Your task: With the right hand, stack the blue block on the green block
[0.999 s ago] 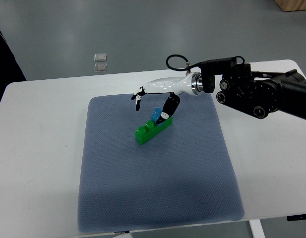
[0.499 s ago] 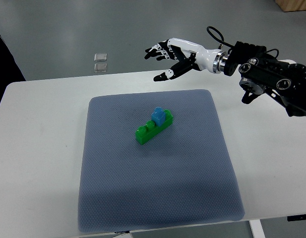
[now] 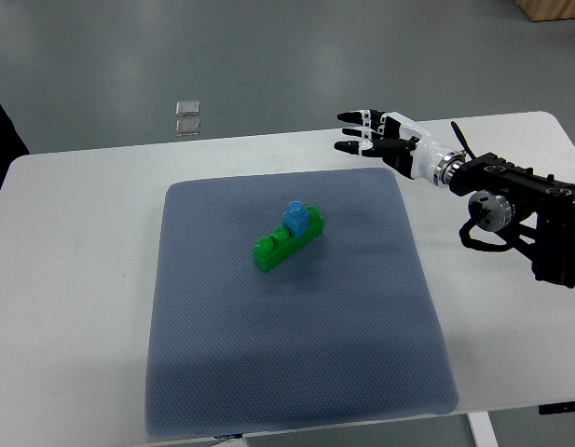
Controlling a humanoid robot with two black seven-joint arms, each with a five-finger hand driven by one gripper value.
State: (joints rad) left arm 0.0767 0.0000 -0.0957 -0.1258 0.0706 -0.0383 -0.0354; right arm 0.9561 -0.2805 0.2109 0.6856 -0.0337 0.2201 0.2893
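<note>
Blue block point(image 3: 294, 219) sits atop the green block point(image 3: 286, 242) mid-mat, unmoved, as the empty right hand point(image 3: 378, 138), fingers spread, has pulled back higher toward the table's right side. Grey mat point(image 3: 296, 372) covers a white table point(image 3: 73, 307); grey floor beyond.

Light is bright, even and diffuse, seemingly from overhead, with no hard shadows. The white table point(image 3: 73, 307) reads clean without blown-out glare. The grey-blue mat point(image 3: 296, 354) carries a faint darker band across its near part and a soft shade just beside the blocks point(image 3: 289, 237). Focus is sharp over the middle: the mat's weave shows clearly. The right hand point(image 3: 380, 140) is crisp, without motion blur. The table's edges bow slightly, hinting at mild lens distortion.
</note>
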